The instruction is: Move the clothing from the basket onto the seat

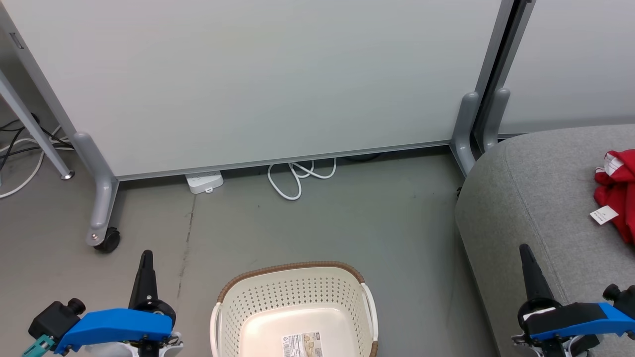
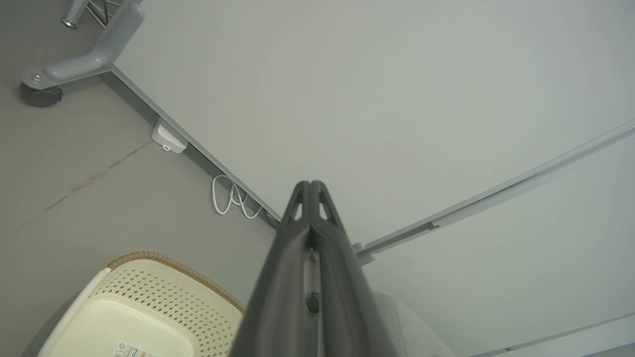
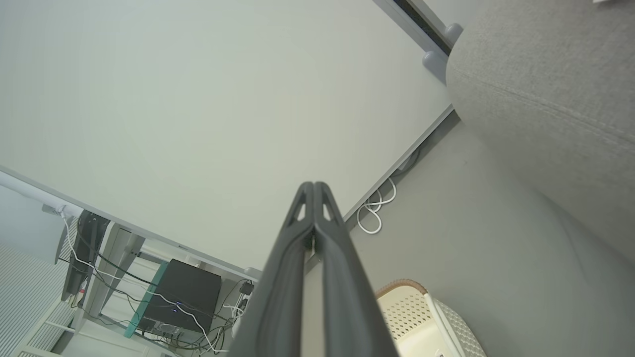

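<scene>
The basket (image 1: pixel 297 292) stands on the grey floor (image 1: pixel 397 223) right in front of the robot. The part of its base that shows is bare cream plastic with a printed sticker (image 1: pixel 301 344), and no red cloth lies in it. The clothing (image 1: pixel 617 191) lies bunched on the seat (image 1: pixel 536 188) at the far right, with a white tag (image 1: pixel 603 215) lying beside it on the grey fabric. The edge of the head view cuts the heap off, so I cannot tell whether both garments are there or only one.

The left gripper (image 1: pixel 146 263) hangs low to the left of the basket. Its two dark fingers are pressed together with nothing between them, as its wrist view confirms. The right gripper (image 1: pixel 526 253) is over the near corner of the seat, also closed and empty, well apart from the clothing.

Judging from this, the moving looks done or nearly done, and the step in hand is a check rather than a grasp. To do it well, the robot should turn its waist and head to the right until the whole heap is in view. It should also look over the near end of the basket, which the bottom of the picture hides. If a garment hangs over the edge of the seat, the right gripper should open, pinch a thick fold and draw it further onto the cushion. Both arms should keep clear of the basket rim.
</scene>
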`<state>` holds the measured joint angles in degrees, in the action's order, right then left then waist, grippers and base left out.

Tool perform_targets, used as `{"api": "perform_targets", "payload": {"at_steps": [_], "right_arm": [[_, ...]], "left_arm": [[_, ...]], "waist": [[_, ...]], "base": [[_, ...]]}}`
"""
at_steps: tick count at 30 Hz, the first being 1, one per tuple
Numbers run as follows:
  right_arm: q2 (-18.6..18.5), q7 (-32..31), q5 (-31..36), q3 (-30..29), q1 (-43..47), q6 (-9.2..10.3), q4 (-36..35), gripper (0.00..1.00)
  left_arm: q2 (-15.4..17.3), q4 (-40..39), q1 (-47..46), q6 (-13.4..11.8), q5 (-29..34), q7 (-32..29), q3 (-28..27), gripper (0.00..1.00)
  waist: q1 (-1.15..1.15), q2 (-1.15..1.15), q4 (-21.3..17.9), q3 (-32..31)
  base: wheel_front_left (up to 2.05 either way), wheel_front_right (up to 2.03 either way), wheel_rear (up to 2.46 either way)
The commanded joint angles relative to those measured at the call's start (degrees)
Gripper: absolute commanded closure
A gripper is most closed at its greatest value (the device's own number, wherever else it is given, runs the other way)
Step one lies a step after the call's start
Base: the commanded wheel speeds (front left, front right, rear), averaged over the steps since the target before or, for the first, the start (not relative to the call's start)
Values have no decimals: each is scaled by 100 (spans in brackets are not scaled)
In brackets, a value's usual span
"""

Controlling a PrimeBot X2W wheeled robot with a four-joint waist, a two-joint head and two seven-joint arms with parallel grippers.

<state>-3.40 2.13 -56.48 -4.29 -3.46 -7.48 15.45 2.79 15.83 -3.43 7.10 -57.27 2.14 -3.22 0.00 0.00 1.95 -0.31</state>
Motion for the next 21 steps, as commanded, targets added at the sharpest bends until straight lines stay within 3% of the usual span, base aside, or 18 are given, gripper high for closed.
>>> {"api": "perform_targets", "payload": {"at_steps": [1, 21], "right_arm": [[4, -30, -159, -24, -158, -2, -77, 100], [22, -335, -1383, -99, -211, -2, -110, 100]], "left_arm": [[12, -79, -142, 34, -144, -31, -49, 100], [13, -122, -211, 44, -1348, -336, -149, 100]], "waist": [[0, 0, -3, 1], [0, 0, -59, 15]], "base": [[0, 0, 0], [0, 0, 0]]}}
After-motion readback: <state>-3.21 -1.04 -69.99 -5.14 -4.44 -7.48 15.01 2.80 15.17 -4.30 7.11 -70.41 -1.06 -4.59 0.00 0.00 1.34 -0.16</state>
